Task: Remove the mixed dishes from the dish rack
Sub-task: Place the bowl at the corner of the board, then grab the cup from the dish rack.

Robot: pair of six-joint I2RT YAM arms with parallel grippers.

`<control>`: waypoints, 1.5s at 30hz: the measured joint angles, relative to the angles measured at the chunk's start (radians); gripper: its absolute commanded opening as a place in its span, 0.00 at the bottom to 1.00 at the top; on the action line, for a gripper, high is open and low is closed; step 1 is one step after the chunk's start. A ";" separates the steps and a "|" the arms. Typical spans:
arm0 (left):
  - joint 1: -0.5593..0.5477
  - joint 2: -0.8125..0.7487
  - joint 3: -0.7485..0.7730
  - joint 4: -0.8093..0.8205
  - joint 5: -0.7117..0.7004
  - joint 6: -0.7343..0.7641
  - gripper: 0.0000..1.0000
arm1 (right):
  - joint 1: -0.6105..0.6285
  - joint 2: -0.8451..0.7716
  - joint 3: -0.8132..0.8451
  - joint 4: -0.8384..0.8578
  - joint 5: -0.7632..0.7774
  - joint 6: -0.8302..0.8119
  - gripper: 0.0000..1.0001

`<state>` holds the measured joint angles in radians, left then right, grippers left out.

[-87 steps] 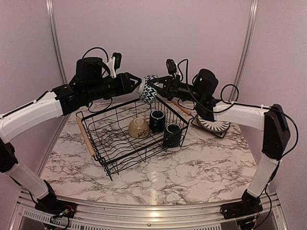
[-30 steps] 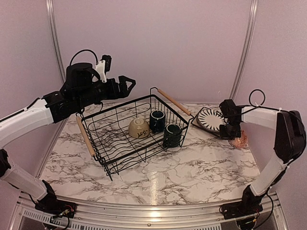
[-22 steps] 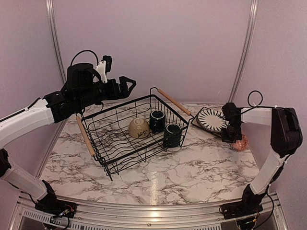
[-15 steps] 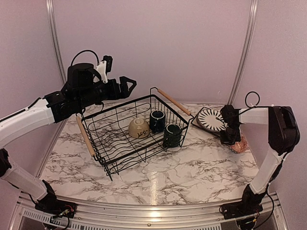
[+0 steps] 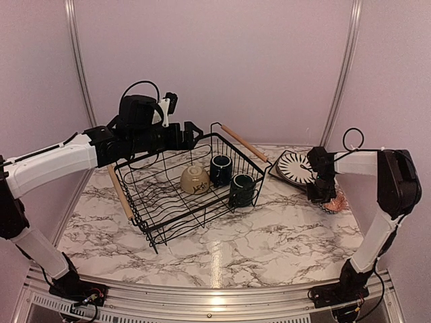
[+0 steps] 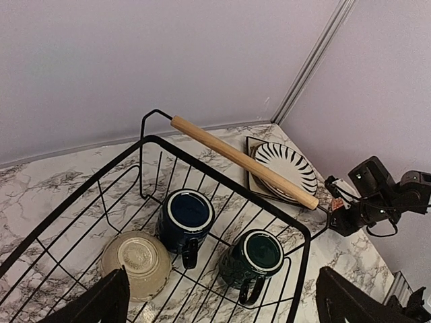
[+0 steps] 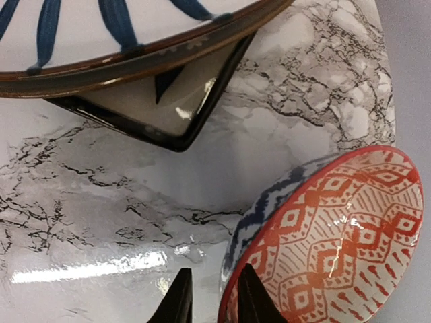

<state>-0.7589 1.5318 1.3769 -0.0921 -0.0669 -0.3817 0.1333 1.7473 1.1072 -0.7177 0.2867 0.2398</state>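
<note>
A black wire dish rack with wooden bar handles [image 5: 121, 192] sits on the marble desk [image 5: 269, 249]. It holds an upturned cream bowl [image 5: 194, 180], a dark navy mug [image 5: 220, 169] and a dark green mug [image 5: 242, 190]. The left hand [image 5: 190, 134] hovers over the rack's far rim, spread wide and empty. The right hand [image 7: 212, 276] has its fingers narrowly parted and grips nothing. One finger overlaps a red-patterned bowl [image 7: 337, 235], which lies beside a striped round plate [image 7: 101, 33] stacked on a square plate [image 7: 135, 111].
</note>
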 measured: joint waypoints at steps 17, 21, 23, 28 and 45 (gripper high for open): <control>0.000 0.235 0.160 -0.227 -0.020 0.053 0.96 | 0.039 -0.200 0.031 -0.046 0.019 0.010 0.73; 0.000 0.322 0.257 -0.288 -0.005 0.058 0.97 | 0.039 -0.264 0.050 -0.044 0.005 -0.005 0.76; 0.000 0.380 0.330 -0.328 -0.013 0.068 0.99 | 0.040 -0.296 0.054 -0.038 -0.013 -0.010 0.78; 0.000 0.455 0.394 -0.422 -0.058 0.099 0.99 | 0.042 -0.384 0.056 -0.007 -0.059 -0.025 0.79; 0.007 0.615 0.608 -0.500 0.085 0.102 0.68 | 0.043 -0.426 0.085 0.063 -0.199 -0.027 0.79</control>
<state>-0.7521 2.1464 1.9854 -0.5922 0.0181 -0.2798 0.1764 1.3216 1.1927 -0.6548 0.0879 0.2123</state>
